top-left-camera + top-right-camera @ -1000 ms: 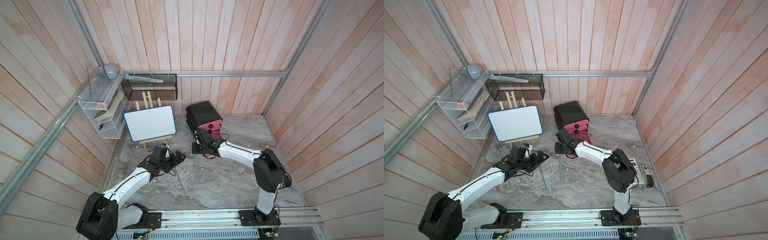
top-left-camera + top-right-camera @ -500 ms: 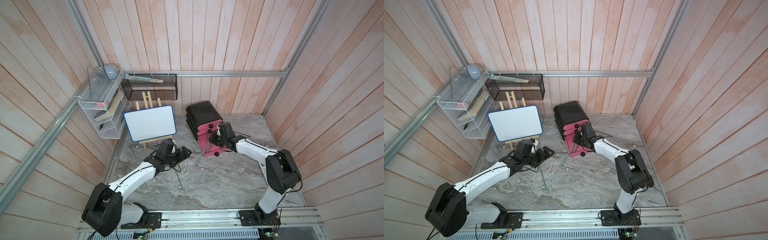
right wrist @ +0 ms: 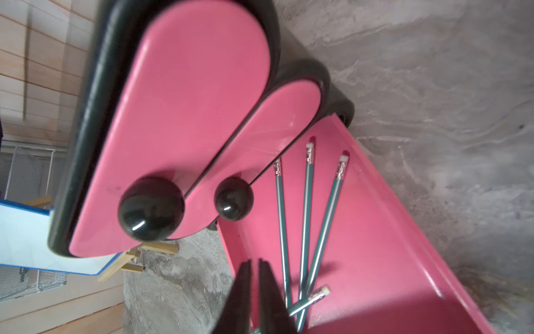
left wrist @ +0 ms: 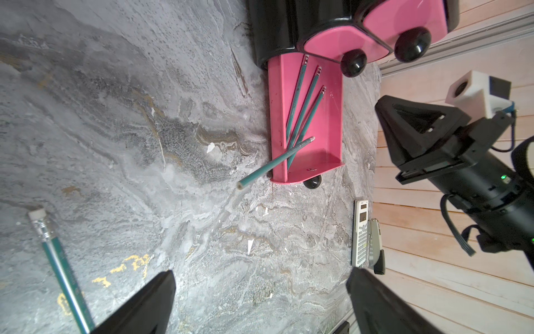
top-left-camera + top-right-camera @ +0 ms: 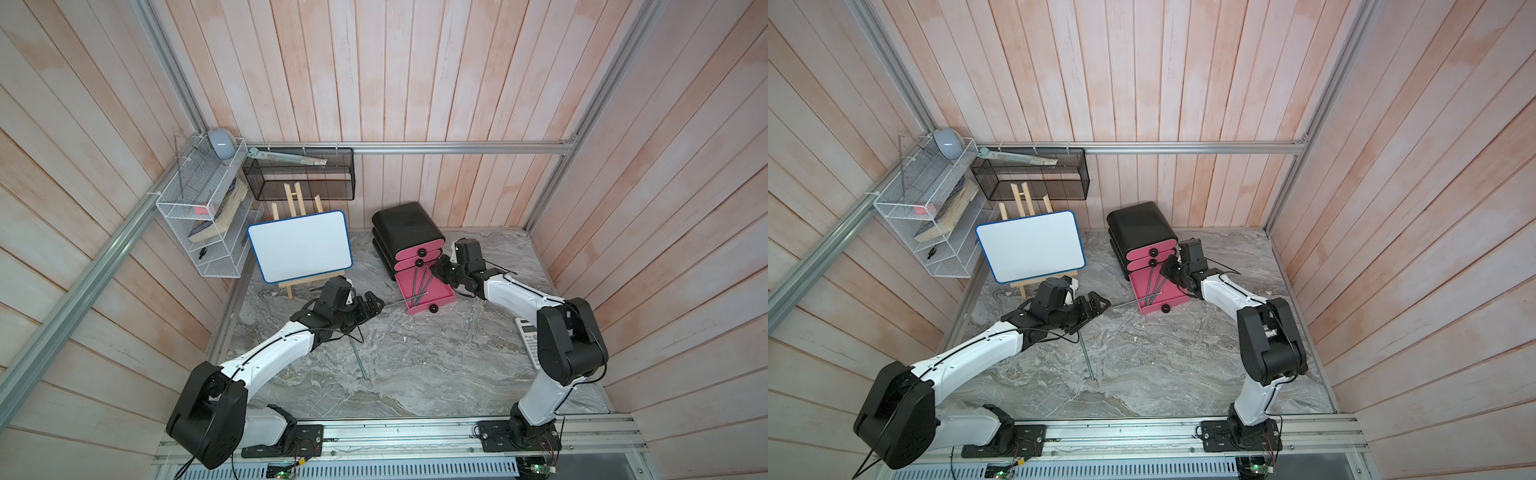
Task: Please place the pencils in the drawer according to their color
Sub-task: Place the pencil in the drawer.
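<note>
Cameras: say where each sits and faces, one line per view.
Top views: overhead, looking down on the table; left arm and right arm show whole.
Left wrist: on the left arm, facing the open drawer; left gripper and right arm show.
Right wrist: on the right arm, close over the drawer; right gripper shows.
Shared: all show the pencils in the drawer.

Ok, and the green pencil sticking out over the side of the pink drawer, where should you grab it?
By the tip half of the green pencil that pokes out past the open drawer's side wall, coming down from above, jaws across the shaft. That part probably hangs clear of the table; the eraser half lies across other pencils.
</note>
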Available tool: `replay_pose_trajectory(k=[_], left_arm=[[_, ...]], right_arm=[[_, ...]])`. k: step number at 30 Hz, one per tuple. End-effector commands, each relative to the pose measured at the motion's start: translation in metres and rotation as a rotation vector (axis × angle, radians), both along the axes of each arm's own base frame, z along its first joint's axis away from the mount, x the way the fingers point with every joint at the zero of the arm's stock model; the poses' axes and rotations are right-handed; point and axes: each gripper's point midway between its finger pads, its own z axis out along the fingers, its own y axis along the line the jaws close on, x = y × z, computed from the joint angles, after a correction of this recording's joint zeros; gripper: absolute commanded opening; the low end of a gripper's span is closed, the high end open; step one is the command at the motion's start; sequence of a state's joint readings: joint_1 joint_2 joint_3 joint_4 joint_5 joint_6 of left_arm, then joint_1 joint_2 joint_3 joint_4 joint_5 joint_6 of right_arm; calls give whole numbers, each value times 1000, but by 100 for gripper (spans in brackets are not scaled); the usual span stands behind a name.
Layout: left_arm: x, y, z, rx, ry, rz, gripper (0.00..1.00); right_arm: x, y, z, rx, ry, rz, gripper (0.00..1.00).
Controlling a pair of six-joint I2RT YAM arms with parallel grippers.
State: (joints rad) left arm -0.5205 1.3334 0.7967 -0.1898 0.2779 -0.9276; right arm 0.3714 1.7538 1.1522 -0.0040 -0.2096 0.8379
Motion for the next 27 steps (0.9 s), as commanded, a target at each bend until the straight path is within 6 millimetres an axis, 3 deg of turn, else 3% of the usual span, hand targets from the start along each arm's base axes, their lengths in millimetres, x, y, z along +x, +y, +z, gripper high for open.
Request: replay_pose_trajectory(k=[1,3,6,14,19,23,27], left_arm=[[7,-3,8,13,-30,0,100],[8,-3,9,13,-33,1,100],[9,-3,11,15,-38,-2,100],[9,0,10,26,-41,5,100],[11,12,11,45,-44,48,100],[13,22,17,42,-56,75,100],[12,28,21,42,-63,83,100]], right_arm=[[-22,16,-1,7,9,69,37],[-35,23,-7,-5,23,94,46],[-50,31,-17,-8,46,124,50],[-80,69,-21,9,69,211,51],[-100,101,-23,71,94,271,50],[-103,124,-24,75,101,310,50],[-101,130,-29,86,118,303,51]])
